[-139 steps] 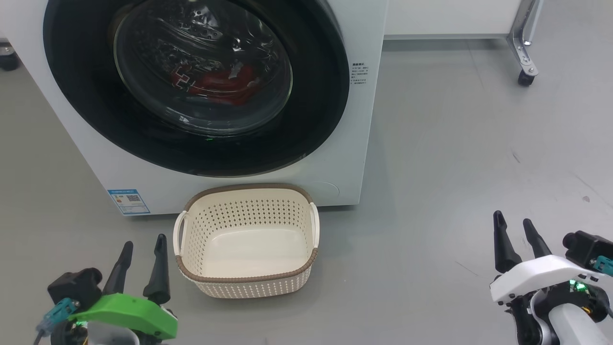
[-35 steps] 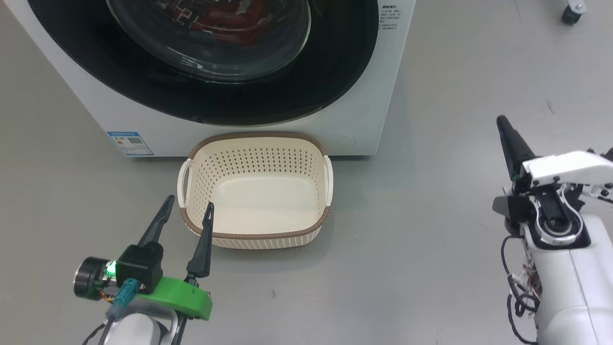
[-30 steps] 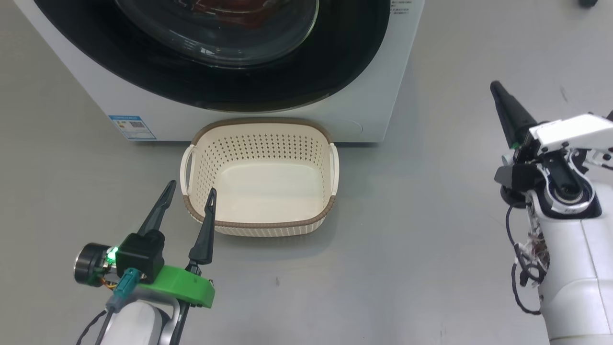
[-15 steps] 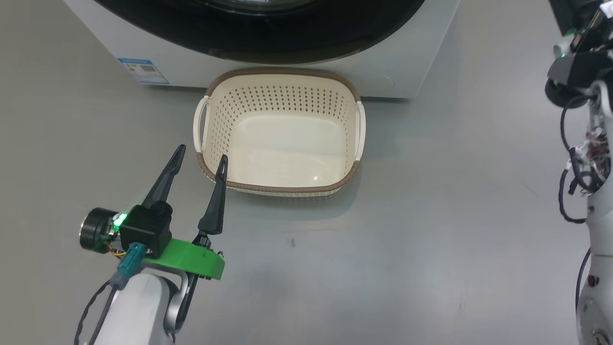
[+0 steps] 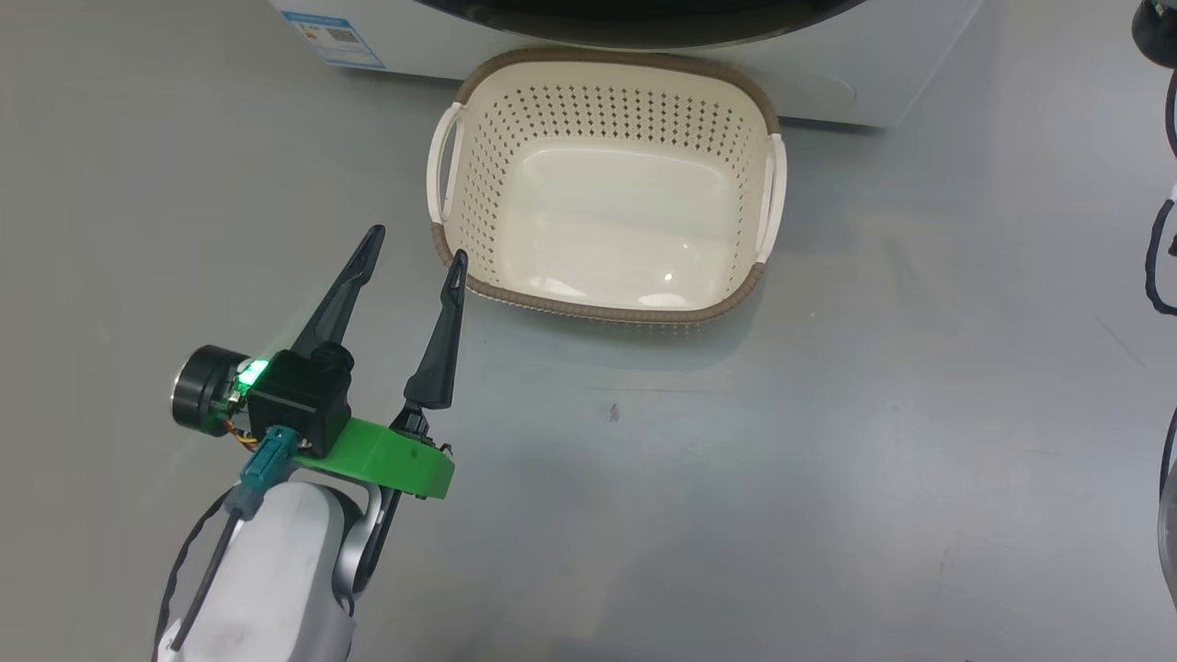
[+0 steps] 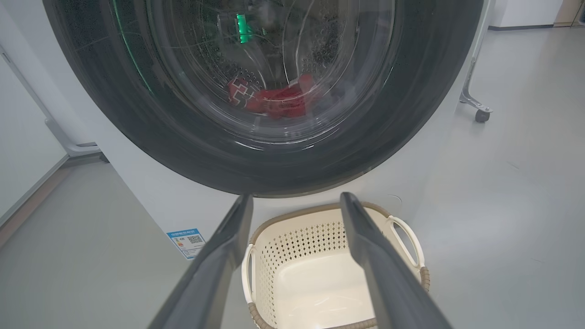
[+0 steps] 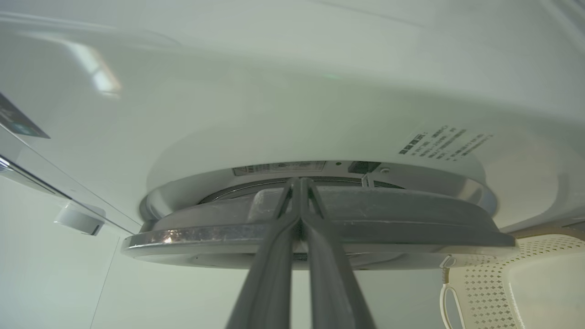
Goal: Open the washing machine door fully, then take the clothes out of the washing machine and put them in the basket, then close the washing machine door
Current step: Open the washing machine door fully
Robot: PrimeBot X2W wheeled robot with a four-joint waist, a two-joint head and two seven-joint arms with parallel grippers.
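The cream basket (image 5: pixel 602 308) stands on the floor against the white washing machine (image 5: pixel 883 87), with nothing in it. The round black washing machine door (image 6: pixel 114 114) fills the top of the left wrist view, and the red clothes (image 6: pixel 279 98) lie behind its glass. My left gripper (image 5: pixel 416 248) hangs open beside the basket's near left corner, holding nothing. In the right wrist view the door (image 7: pixel 388 212) is seen edge-on, and my right gripper (image 7: pixel 297 182) is shut, its tips at the door's rim with nothing between them.
A blue label sticker (image 5: pixel 333 37) marks the machine's lower left front. A metal leg on a caster (image 6: pixel 475 103) stands to the machine's right. Open grey floor (image 5: pixel 828 460) spreads in front of the basket. Right arm cables (image 5: pixel 1160 267) hang at the head view's right edge.
The head camera has tilted down, so only the door's lower edge is left in its view. My right gripper has risen out of that view toward the door. The left gripper stays open by the basket.
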